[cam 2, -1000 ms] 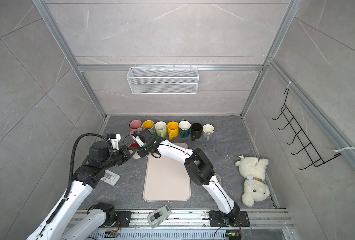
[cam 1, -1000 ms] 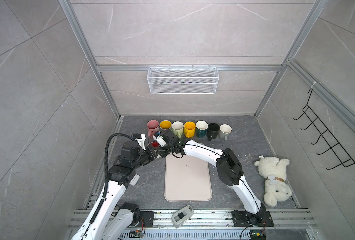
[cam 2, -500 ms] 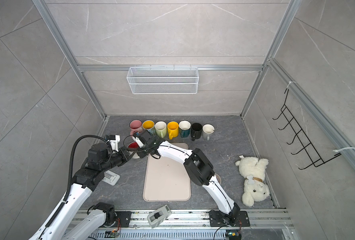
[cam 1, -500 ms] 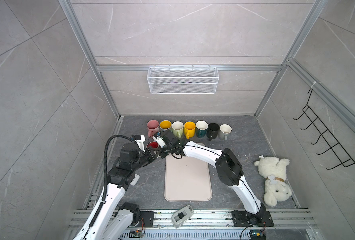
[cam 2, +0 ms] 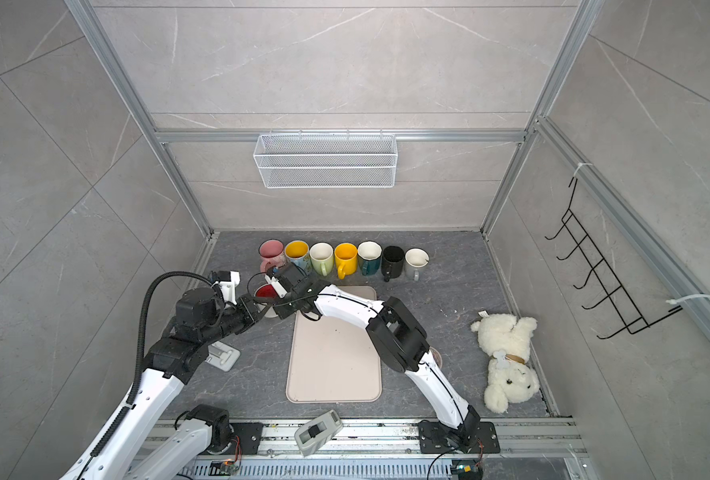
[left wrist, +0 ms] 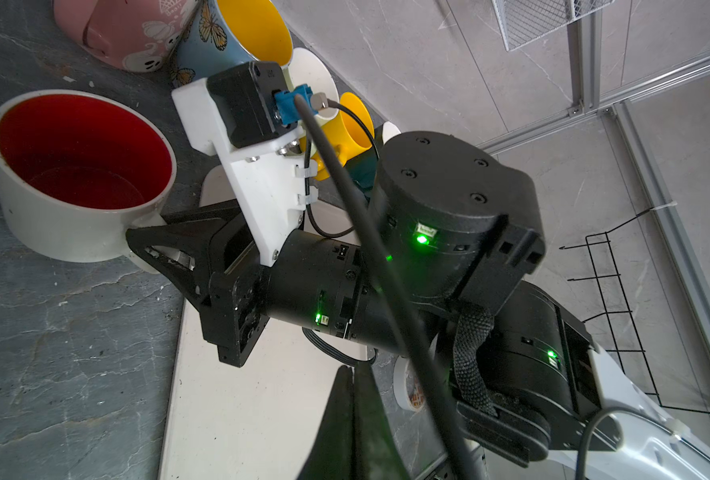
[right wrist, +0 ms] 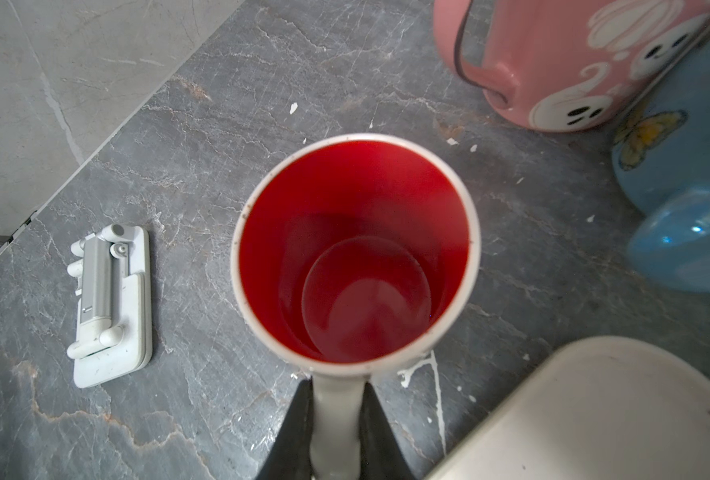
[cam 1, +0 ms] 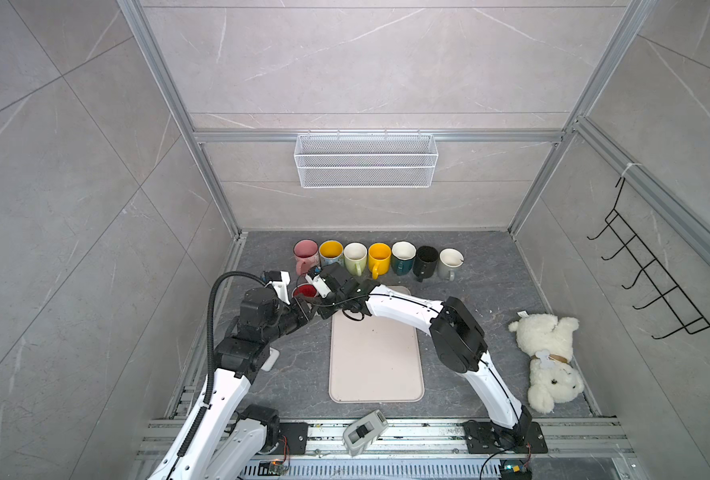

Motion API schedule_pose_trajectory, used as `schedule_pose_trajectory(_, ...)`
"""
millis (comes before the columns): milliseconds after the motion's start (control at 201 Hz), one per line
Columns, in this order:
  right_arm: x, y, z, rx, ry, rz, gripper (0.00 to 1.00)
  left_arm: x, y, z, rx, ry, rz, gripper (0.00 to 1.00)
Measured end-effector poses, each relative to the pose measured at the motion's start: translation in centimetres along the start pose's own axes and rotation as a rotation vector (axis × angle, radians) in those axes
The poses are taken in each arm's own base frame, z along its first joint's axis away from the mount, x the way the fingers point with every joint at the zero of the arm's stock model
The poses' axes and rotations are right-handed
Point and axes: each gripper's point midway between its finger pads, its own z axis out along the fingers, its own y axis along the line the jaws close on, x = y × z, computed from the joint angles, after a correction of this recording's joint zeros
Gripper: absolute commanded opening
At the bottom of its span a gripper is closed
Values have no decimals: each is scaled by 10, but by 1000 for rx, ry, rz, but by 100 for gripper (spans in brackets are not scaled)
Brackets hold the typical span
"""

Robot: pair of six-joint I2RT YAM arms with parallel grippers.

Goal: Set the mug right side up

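As it pinches the mug (right wrist: 357,249) — upright — the right gripper (right wrist: 336,388) reaches leftward.

In the right wrist view the handle of the mug (right wrist: 353,249) and the fingers (right wrist: 295,432) of the right end effector (right wrist: 336,386) pinching it run out of view. The pink mug (right wrist: 553,62) and blue mug (right wrist: 686,208) are cropped, the blue one blurred. In both top views the wrist housing covers those fingertips and most of the mug, leaving a sliver of red interior. The left end effector (left wrist: 351,386) shows only as a dark, blurred wedge, pressed together and cut off by the edge.
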Motion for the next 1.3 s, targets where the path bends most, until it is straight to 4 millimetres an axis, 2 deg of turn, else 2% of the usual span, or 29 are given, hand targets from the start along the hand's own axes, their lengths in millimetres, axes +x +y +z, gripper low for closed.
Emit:
schedule_pose_trajectory(269, 23, 5, 7, 0, 53, 15, 24, 1, 0, -3, 7, -6, -4, 1)
schedule_pose_trajectory(368, 28, 4, 8, 7, 66, 27, 30, 1, -2, -5, 13, -13, -2, 1)
schedule_pose_trajectory(448, 30, 3, 9, 11, 70, 32, 39, 0, -3, -6, 18, -17, -1, 2)
schedule_pose_trajectory(627, 37, 0, 2, 32, 81, 46, 55, -1, -8, -12, 32, -32, 9, 14)
schedule_pose_trajectory(732, 32, 2, -17, 45, 62, 42, 60, -1, -9, -17, 29, -41, 27, 33)
schedule_pose_trajectory(831, 14, 9, -51, 53, 0, 31, 65, -6, -16, -23, 27, -52, 63, 57)
schedule_pose_trajectory(926, -9, 16, -98, 71, -89, 15, 70, -16, -24, -31, 16, -87, 116, 72)
schedule_pose_trajectory(946, -14, 18, -111, 77, -114, 11, 75, -19, -25, -34, 8, -98, 130, 74)
schedule_pose_trajectory(971, -21, 18, -128, 96, -148, 7, 91, -23, -27, -37, -3, -114, 156, 77)
schedule_pose_trajectory(981, -22, 18, -132, 97, -156, 3, 97, -25, -28, -38, -7, -119, 160, 78)
schedule_pose_trajectory(991, -24, 18, -139, 105, -169, 4, 99, -27, -29, -40, -9, -126, 168, 78)
schedule_pose_trajectory(1095, -36, 12, -214, 198, -296, -8, 99, -48, -31, -56, -88, -218, 267, 81)
schedule_pose_trajectory(1150, -40, 4, -253, 268, -362, -4, 99, -59, -26, -62, -150, -274, 313, 82)
schedule_pose_trajectory(1250, -39, -18, -324, 433, -470, 22, 99, -73, -2, -70, -278, -377, 374, 83)
schedule_pose_trajectory(1299, -31, -34, -350, 519, -498, 43, 99, -76, 17, -71, -347, -427, 400, 84)
